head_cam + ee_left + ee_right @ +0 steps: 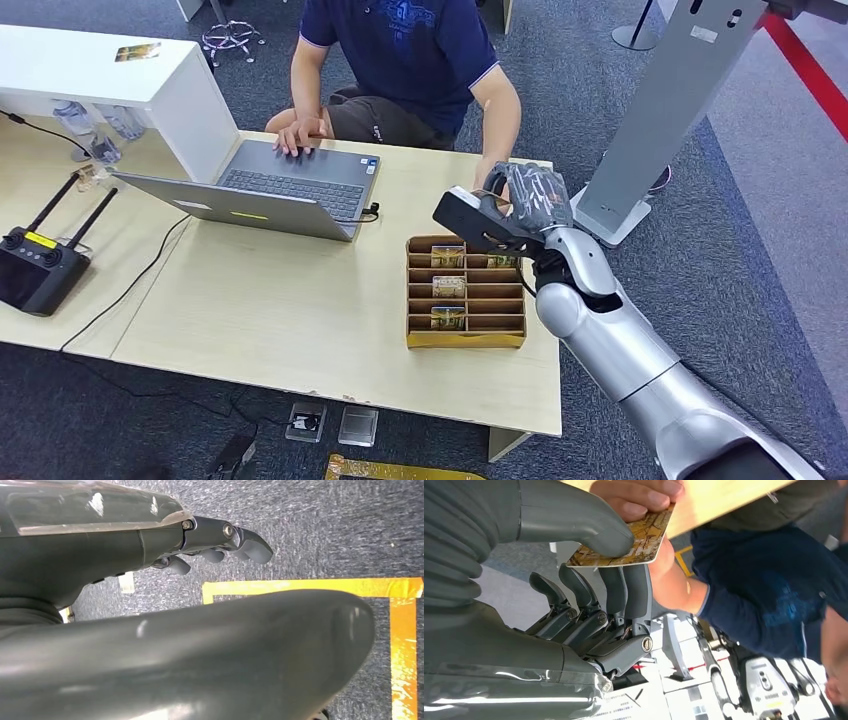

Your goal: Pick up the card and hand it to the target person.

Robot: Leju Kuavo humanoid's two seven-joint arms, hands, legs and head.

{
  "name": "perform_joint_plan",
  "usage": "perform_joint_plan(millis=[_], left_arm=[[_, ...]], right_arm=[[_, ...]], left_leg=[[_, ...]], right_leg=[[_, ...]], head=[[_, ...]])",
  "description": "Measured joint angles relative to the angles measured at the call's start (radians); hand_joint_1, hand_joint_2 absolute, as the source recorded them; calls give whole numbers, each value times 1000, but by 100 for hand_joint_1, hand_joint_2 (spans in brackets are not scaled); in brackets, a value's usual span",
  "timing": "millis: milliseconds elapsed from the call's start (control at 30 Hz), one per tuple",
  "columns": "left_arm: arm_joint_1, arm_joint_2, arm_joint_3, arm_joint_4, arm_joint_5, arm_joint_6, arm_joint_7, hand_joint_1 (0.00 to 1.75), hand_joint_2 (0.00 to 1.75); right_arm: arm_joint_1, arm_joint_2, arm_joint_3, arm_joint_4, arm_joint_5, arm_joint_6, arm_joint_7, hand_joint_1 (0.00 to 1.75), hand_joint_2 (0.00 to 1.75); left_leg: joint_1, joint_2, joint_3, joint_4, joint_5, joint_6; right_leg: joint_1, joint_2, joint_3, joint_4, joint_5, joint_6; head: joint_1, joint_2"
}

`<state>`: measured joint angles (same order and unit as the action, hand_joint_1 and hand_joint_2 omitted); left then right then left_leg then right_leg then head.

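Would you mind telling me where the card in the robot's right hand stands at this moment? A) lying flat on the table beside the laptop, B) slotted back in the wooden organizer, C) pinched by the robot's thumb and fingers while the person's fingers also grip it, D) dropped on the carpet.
C: the right wrist view shows the card pinched in the right hand with the person's hand gripping its far end.

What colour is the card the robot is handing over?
The card is golden-brown with a mottled yellow pattern, clearest in the right wrist view.
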<state>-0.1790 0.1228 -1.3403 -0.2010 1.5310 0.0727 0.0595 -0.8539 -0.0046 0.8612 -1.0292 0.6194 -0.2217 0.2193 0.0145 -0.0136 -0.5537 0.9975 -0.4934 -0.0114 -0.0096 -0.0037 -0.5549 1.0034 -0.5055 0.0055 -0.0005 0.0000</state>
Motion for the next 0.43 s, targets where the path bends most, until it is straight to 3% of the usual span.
perform_joint_plan(millis=[100,433], left_arm=[[6,0,0,0,3,1,0,0,0],[23,0,0,0,18,-7,-28,0,0]], right_arm=[[-3,21,12,61,5,-2,-3,0,175],[-8,69,39,174,2,-6,-25,0,175]], left_leg=[[0,0,0,0,0,0],[0,0,0,0,0,0]], right_leg=[[0,0,0,0,0,0],[0,0,-1,0,0,0]], head=[[0,0],[0,0]])
